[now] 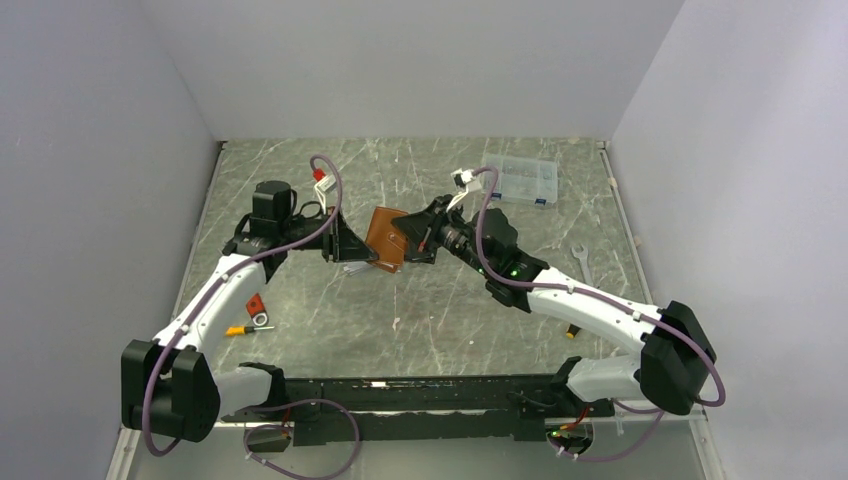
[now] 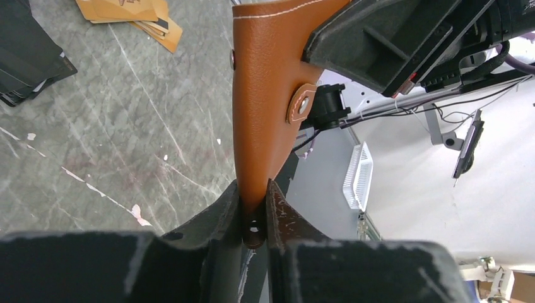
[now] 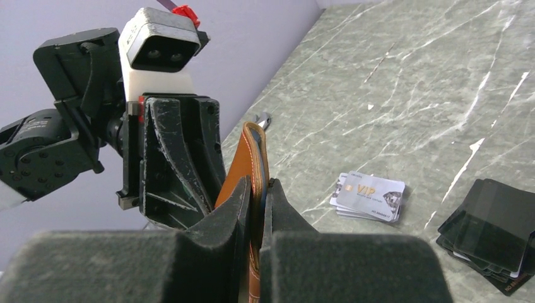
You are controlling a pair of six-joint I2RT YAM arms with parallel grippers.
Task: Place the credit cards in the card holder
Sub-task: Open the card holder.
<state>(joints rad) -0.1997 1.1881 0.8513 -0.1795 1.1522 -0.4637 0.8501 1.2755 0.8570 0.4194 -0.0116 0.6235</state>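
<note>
The tan-brown leather folding card holder (image 2: 265,95) carried white stitching along its edge, the rectangular silver-grey plastic cards (image 3: 369,196) bore gold VIP lettering, the rectangular black plastic cards (image 3: 495,230) were uniformly dark, the rectangular orange-gold plastic cards (image 2: 129,14) showed a dark band, and the flat grey-green marbled table (image 1: 450,310) was veined white.

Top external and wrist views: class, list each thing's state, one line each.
Tan-brown leather card holder, lifted, gripped by both.
Left end effector, shut on card holder.
Right end effector, shut on card holder.
Silver-grey plastic cards, piled on table.
Black plastic cards, piled on table.
Orange-gold plastic cards, piled on table.
</note>
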